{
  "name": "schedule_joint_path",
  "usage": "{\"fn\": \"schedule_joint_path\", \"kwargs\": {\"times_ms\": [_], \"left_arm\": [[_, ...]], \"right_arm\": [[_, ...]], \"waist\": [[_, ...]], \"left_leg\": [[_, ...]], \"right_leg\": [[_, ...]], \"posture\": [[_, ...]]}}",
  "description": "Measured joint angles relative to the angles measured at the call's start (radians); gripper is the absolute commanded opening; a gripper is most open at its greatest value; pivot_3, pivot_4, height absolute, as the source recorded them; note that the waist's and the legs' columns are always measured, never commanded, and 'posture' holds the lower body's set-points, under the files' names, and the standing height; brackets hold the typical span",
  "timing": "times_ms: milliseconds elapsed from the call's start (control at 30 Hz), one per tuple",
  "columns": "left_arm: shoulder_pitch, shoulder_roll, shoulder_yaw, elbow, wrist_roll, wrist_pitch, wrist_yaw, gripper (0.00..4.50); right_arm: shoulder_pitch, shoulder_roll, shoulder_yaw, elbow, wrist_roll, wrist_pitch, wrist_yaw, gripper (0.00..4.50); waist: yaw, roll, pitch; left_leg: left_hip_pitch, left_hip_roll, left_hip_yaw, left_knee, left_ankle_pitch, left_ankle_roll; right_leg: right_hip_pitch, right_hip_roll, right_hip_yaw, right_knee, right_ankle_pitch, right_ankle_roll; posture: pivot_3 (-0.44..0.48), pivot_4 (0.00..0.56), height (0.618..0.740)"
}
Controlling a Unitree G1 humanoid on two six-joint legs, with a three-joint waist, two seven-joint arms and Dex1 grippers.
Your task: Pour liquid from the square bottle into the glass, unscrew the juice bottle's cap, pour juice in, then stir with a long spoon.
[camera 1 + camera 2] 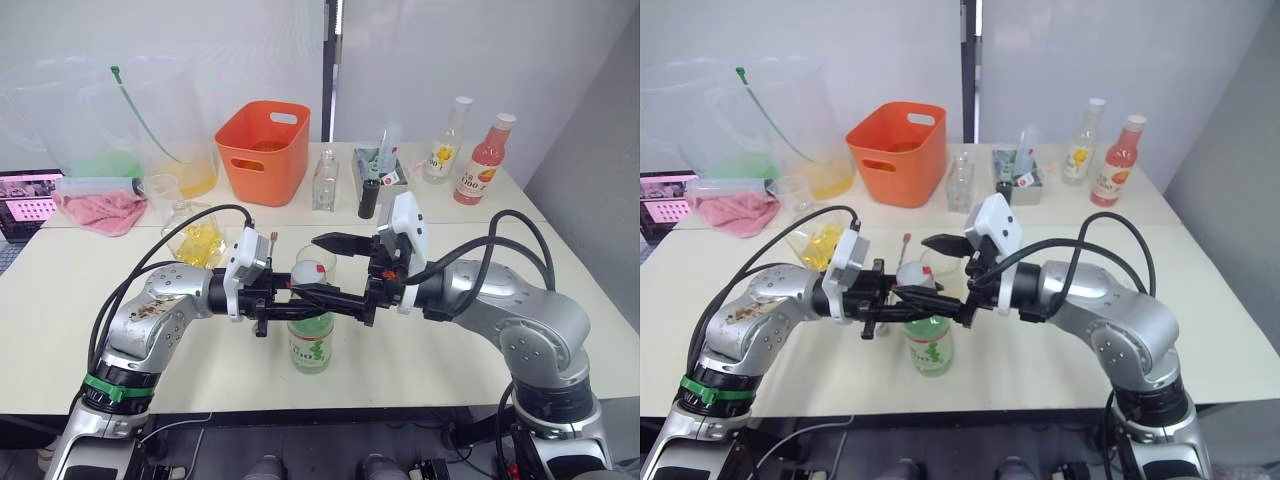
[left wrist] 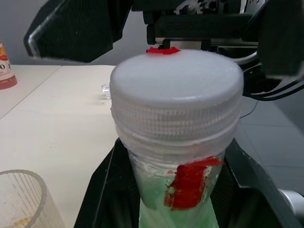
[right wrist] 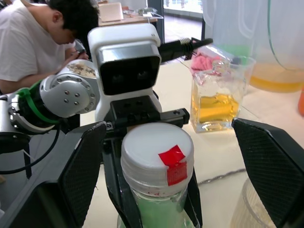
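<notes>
Juice bottle (image 1: pixel 311 340), white-green label, red-taped cap (image 3: pixel 157 159)

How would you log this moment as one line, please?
step: uncap | left gripper: shut on juice bottle neck | right gripper: open around cap | cap: on

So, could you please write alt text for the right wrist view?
The juice bottle, its white cap marked with red tape, is gripped at the neck by the left end effector, between the right end effector's open fingers. Behind stands the square bottle of yellow liquid.
</notes>
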Motion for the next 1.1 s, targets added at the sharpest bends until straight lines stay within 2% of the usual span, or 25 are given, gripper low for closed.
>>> {"fn": "schedule_joint_path", "kwargs": {"times_ms": [200, 233, 267, 400, 533, 700, 800, 867, 933, 1000, 1100], "left_arm": [[-0.006, -0.01, -0.003, 0.007, 0.011, 0.0, 0.0, 1.37], [-0.006, -0.011, -0.003, 0.007, 0.013, 0.0, 0.0, 1.37], [-0.006, -0.012, -0.003, 0.007, 0.015, 0.0, 0.0, 1.37], [-0.006, -0.013, -0.007, -0.004, 0.018, 0.001, 0.005, 1.37], [0.005, -0.007, -0.008, -0.031, 0.019, 0.003, 0.011, 1.37], [0.033, 0.013, 0.001, -0.077, 0.02, 0.007, 0.029, 1.37], [0.051, 0.026, 0.015, -0.099, 0.017, 0.013, 0.045, 1.37], [0.063, 0.03, 0.023, -0.12, 0.015, 0.021, 0.057, 1.37], [0.079, 0.033, 0.031, -0.139, 0.014, 0.023, 0.077, 1.37], [0.099, 0.037, 0.045, -0.157, 0.009, 0.031, 0.096, 1.37], [0.12, 0.037, 0.052, -0.184, -0.012, 0.045, 0.13, 1.37]], "right_arm": [[0.001, 0.003, 0.011, -0.01, 0.022, 0.03, -0.026, 1.93], [0.001, -0.001, 0.012, -0.01, 0.024, 0.031, -0.025, 1.71], [0.0, -0.003, 0.012, -0.01, 0.025, 0.032, -0.023, 1.69], [-0.013, -0.036, 0.027, 0.008, 0.014, 0.001, 0.04, 1.69], [-0.068, -0.091, 0.084, 0.124, -0.046, -0.118, 0.25, 1.69], [-0.221, -0.084, 0.191, 0.438, -0.155, -0.35, 0.648, 1.69], [-0.309, -0.006, 0.224, 0.676, -0.197, -0.501, 0.859, 1.69], [-0.369, 0.012, 0.269, 0.807, -0.199, -0.605, 0.958, 1.69], [-0.43, 0.0, 0.335, 0.883, -0.18, -0.686, 0.998, 1.69], [-0.462, -0.002, 0.385, 0.933, -0.145, -0.73, 1.002, 2.73], [-0.499, -0.035, 0.46, 0.982, -0.121, -0.782, 1.002, 3.66]], "waist": [[0.006, 0.0, 0.0], [0.006, 0.0, 0.0], [0.007, 0.0, 0.0], [0.008, 0.0, 0.0], [0.006, 0.0, 0.0], [-0.002, 0.0, 0.0], [-0.014, 0.0, 0.0], [-0.018, 0.0, 0.0], [-0.019, 0.0, 0.0], [-0.02, 0.0, 0.0], [-0.019, 0.0, 0.0]], "left_leg": [[0.0, 0.0, 0.0, 0.0, 0.0, 0.0], [0.0, 0.0, 0.0, 0.0, 0.0, 0.0], [0.0, 0.0, 0.0, 0.0, 0.0, 0.0], [0.0, 0.0, 0.0, 0.0, 0.0, 0.0], [0.0, 0.001, 0.0, 0.0, 0.0, 0.0], [0.001, 0.001, 0.001, 0.001, 0.0, 0.0], [0.001, 0.002, 0.0, 0.001, 0.0, 0.0], [0.001, 0.002, 0.0, 0.0, 0.0, 0.0], [0.002, 0.002, 0.0, 0.0, 0.0, 0.0], [0.002, 0.002, 0.0, 0.0, 0.0, 0.0], [0.002, 0.002, 0.0, 0.0, 0.0, 0.0]], "right_leg": [[0.0, 0.0, 0.0, -0.001, 0.0, 0.0], [0.001, 0.0, 0.0, -0.002, 0.0, 0.0], [0.001, 0.0, 0.0, -0.002, 0.0, 0.0], [0.001, 0.0, 0.0, -0.003, 0.0, 0.0], [0.001, 0.001, 0.0, -0.003, 0.0, 0.0], [0.001, 0.001, 0.0, -0.003, 0.0, 0.0], [0.001, 0.002, -0.001, -0.002, 0.0, 0.0], [0.001, 0.001, 0.0, -0.002, 0.0, 0.0], [0.001, 0.001, -0.001, 0.0, 0.0, 0.0], [0.0, 0.001, -0.001, 0.0, 0.0, 0.0], [-0.001, 0.001, -0.001, 0.001, 0.0, 0.0]], "posture": [[0.0, 0.15, 0.74], [0.0, 0.15, 0.74], [0.0, 0.15, 0.74], [0.0, 0.15, 0.74], [0.0, 0.15, 0.74], [0.0, 0.15, 0.74], [0.0, 0.15, 0.74], [0.0, 0.15, 0.74], [0.0, 0.15, 0.74], [0.0, 0.15, 0.74], [0.0, 0.15, 0.74]]}}
